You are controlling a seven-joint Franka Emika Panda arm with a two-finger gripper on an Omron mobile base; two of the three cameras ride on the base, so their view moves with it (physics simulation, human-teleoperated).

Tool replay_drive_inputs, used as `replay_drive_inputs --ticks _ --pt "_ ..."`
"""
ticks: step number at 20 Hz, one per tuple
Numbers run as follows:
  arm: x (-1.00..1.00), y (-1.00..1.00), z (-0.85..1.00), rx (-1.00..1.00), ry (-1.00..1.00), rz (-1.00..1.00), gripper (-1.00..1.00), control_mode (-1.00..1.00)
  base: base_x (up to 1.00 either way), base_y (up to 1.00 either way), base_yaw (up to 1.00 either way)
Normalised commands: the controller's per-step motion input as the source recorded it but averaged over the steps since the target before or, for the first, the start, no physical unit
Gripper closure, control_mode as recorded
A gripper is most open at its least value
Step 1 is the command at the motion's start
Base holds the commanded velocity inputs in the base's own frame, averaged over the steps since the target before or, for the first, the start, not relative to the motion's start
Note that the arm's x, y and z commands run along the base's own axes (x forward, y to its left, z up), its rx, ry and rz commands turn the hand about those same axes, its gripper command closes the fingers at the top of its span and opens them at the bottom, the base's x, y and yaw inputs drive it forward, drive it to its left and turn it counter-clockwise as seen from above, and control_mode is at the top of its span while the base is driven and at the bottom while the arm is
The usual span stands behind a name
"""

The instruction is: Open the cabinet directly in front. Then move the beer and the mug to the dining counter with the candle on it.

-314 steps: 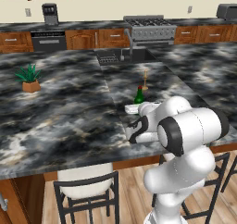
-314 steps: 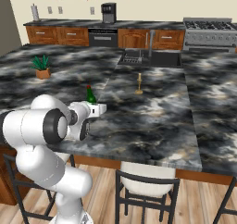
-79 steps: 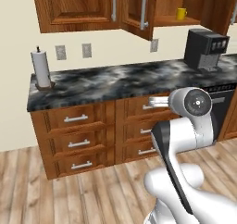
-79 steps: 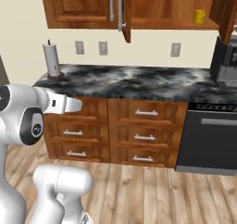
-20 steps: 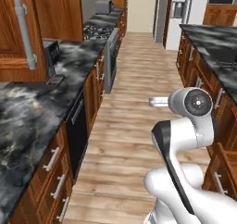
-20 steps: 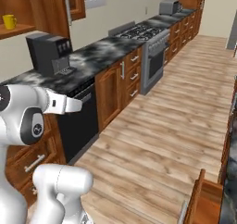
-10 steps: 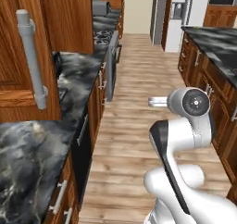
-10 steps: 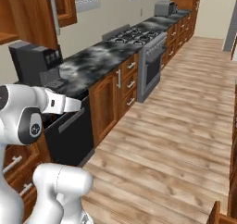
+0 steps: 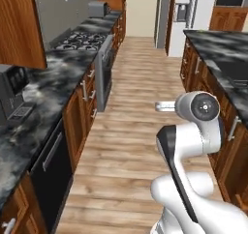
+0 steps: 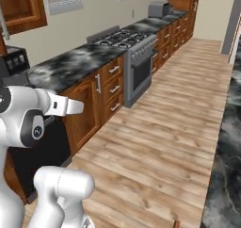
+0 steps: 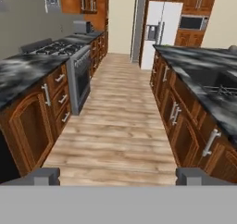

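Floor: you look down a long aisle of pale wood planks (image 11: 115, 121) that runs between two rows of reddish-brown base cabinets.
Left counter: a run of dark marble worktop (image 9: 53, 78) lines the left of the aisle in the left base view, with drawers and short grey handles beneath it.
Dining counter: the dining counter (image 11: 203, 75), dark grey-black marble with white veins on a wood base, stands on your right in the hand view; its edge also shows at the right of the right base view (image 10: 226, 147).
Fridge: a white refrigerator (image 11: 159, 31) closes the far end of the aisle, just left of a built-in microwave.
Robot arm: the white arm (image 9: 193, 146) rises at the lower right of the left base view, folded, with its forearm pointing along the aisle.
Stove: a steel range (image 10: 136, 57) with gas burners sits midway along the left counter.
Dishwasher: a black panel (image 9: 48, 180) with a bar handle sits under the near end of the left counter.
Cabinet: a reddish-brown wall cabinet door (image 9: 19, 25) hangs at the upper left of the left base view; you cannot tell what is inside it.
Coffee machine: a black machine (image 9: 12, 95) stands on the near left counter.
Gripper: the gripper (image 11: 118, 177) has its two dark tips spread wide with nothing between them, aimed down the aisle above the floor.
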Motion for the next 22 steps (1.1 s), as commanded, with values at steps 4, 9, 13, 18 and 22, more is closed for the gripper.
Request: replay_drive_inputs --ticks 4,9,13,18,22 --pt "0.00 0.00 0.00 0.00 0.00 0.00 -1.00 1.00 -0.44 -1.00 0.27" --pt "0.00 0.00 0.00 0.00 0.00 0.00 -1.00 1.00 -0.74 -0.39 0.68" --pt "0.00 0.00 0.00 0.00 0.00 0.00 -1.00 1.00 -0.41 0.22 0.81" --pt "0.00 0.00 0.00 0.00 0.00 0.00 -1.00 1.00 -0.08 0.31 0.74" --pt "0.00 0.00 0.00 0.00 0.00 0.00 -1.00 1.00 -0.06 0.00 0.04"
